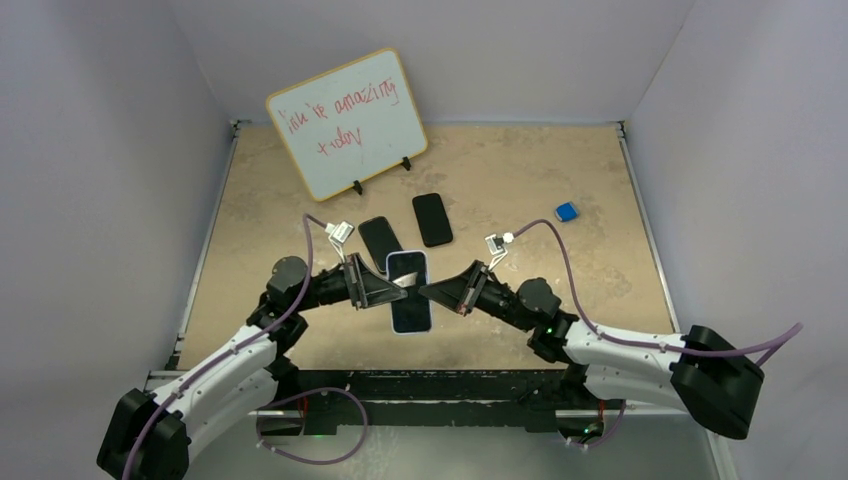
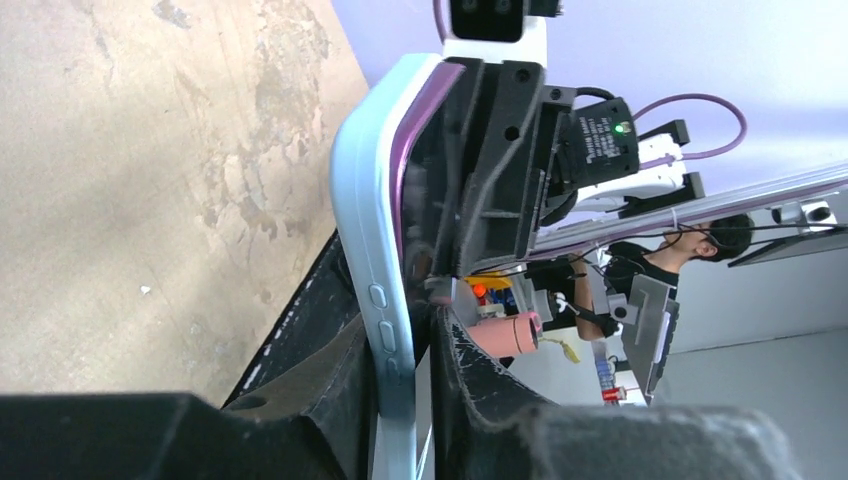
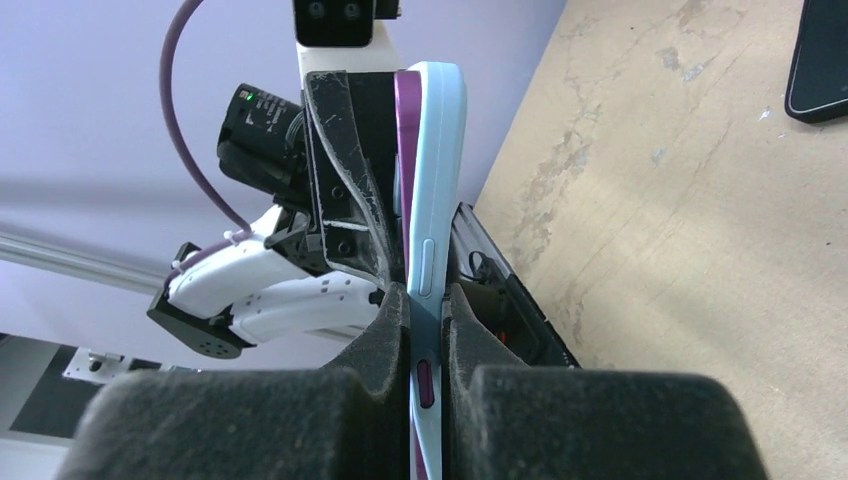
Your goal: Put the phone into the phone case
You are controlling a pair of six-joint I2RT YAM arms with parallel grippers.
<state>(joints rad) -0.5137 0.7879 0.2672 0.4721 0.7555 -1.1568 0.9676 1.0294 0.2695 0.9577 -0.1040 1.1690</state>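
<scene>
A purple phone (image 3: 407, 110) lies against a light blue phone case (image 1: 409, 290), and both are held above the table between the two arms. My left gripper (image 1: 397, 284) is shut on the left long edge of the case (image 2: 375, 250). The phone's purple rim (image 2: 405, 170) shows beside the case there. My right gripper (image 1: 428, 293) is shut on the right long edge of the case (image 3: 435, 170). A purple side button (image 3: 425, 383) shows through the case cutout between my right fingers. I cannot tell how far the phone sits in the case.
Two black phones (image 1: 380, 240) (image 1: 432, 219) lie on the table behind the held case. One of them shows in the right wrist view (image 3: 822, 60). A whiteboard (image 1: 347, 122) stands at the back left. A small blue object (image 1: 566, 212) lies at the right.
</scene>
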